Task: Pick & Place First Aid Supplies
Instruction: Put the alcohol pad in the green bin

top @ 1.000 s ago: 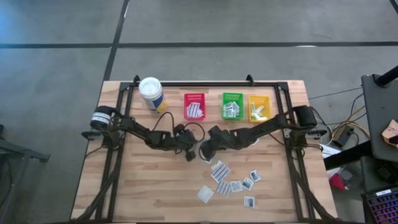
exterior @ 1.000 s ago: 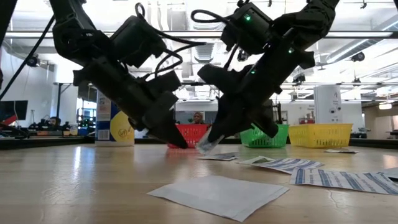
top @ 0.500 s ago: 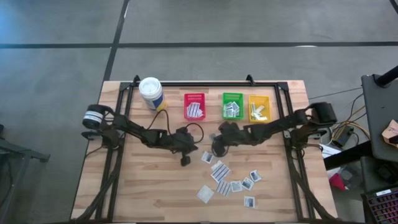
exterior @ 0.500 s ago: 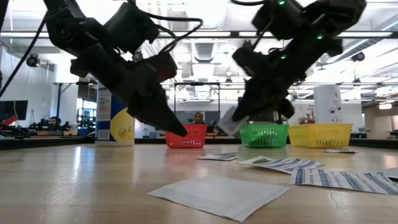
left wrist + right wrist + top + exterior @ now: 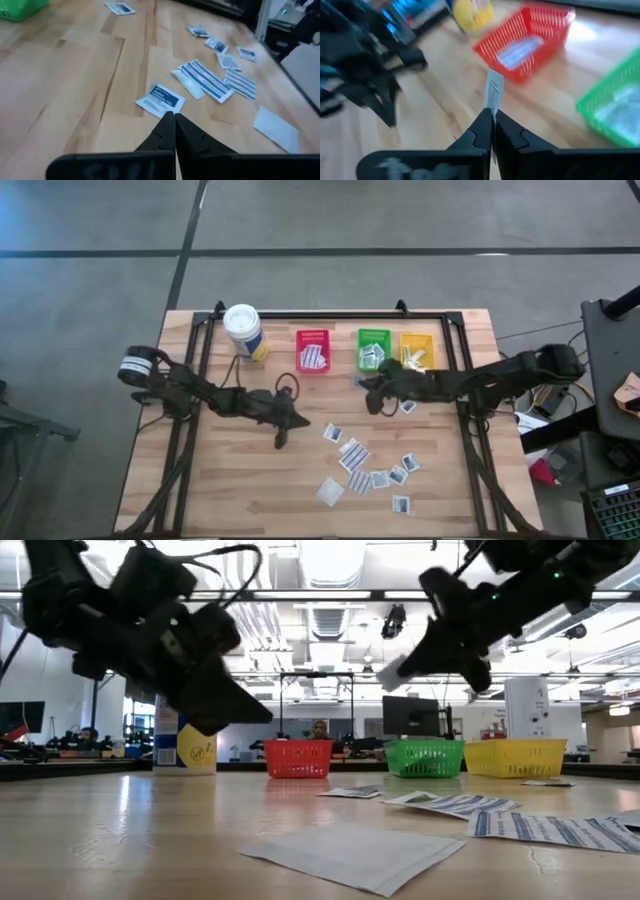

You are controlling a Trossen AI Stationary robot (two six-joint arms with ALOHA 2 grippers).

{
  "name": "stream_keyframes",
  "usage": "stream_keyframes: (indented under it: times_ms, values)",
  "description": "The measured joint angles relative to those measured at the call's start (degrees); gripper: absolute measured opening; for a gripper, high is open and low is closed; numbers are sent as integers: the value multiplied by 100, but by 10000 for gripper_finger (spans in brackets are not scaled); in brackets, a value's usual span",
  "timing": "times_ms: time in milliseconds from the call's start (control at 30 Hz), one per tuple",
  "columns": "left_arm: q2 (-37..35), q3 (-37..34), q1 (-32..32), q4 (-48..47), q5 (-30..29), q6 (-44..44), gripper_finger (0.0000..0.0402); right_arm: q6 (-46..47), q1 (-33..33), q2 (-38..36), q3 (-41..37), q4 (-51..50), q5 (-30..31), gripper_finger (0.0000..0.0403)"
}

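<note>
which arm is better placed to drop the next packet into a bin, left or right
The right. Its gripper is shut on a white packet, raised near the green bin. The left gripper is shut on nothing, farther from the bins.

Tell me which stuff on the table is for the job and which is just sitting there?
For the job:
- white packets on the table
- one packet pinched in the right pincer
- red bin, green bin, yellow bin

Just sitting:
- white canister

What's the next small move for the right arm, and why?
Probably carry on toward the green bin and release above it: the right tool is shut on a packet, raised off the table just in front of the bins.
</note>
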Motion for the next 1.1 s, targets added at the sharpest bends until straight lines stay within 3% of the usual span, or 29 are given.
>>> stream_keyframes:
  times_ms: [167,367,633,833,1100]
  values:
    - [-234,-430,2,480,1,0,0,-424,-211,-444,-245,729,-8,8]
    - [-617,-670,43,682,-31,183,0,-744,-681,-748,-399,846,15,8]
    - [-877,-736,350,668,-45,309,0,-672,-1347,-455,-456,849,70,8]
    - [-903,-679,958,649,17,365,0,-572,-1568,-220,-453,884,-47,8]
    - [-890,-505,1518,676,791,686,0,-500,-1620,106,-459,874,-74,8]
